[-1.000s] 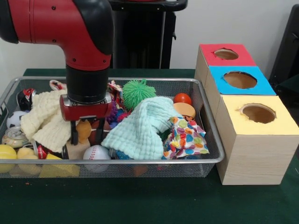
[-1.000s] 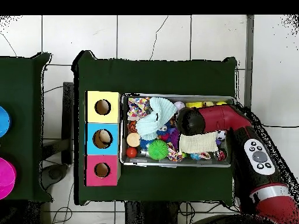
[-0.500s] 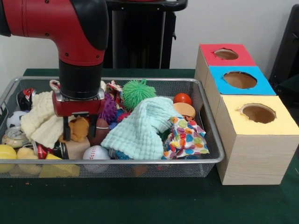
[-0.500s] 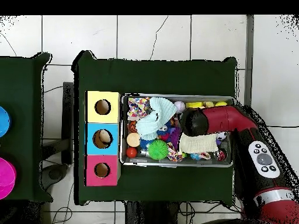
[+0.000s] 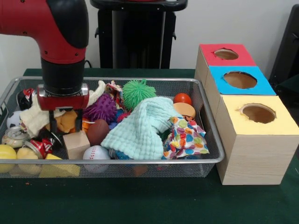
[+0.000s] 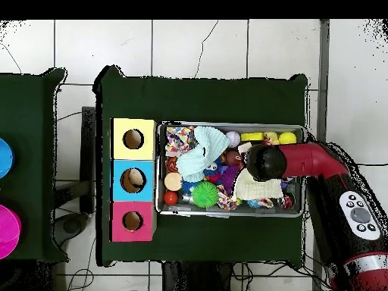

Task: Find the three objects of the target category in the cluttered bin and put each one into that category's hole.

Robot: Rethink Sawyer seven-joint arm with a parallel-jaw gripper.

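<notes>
Wire bin (image 5: 212,161) on the green table, cluttered; gripper (image 5: 65,125) at its left end, fingers open around a tan plush toy (image 5: 68,121) beside a wooden block (image 5: 77,143); baseball (image 5: 96,152) beside the block; mint cloth (image 5: 140,128) mid-bin; right of the bin, three boxes with holes: yellow (image 5: 258,113), blue (image 5: 239,80), red (image 5: 226,54).

A dark green cloth (image 5: 140,200) covers the table at the lower frame, against a white wall (image 5: 233,23). From overhead, white floor tiles (image 6: 189,45) surround it; blue (image 6: 4,158) and magenta (image 6: 7,231) discs sit at far left.
</notes>
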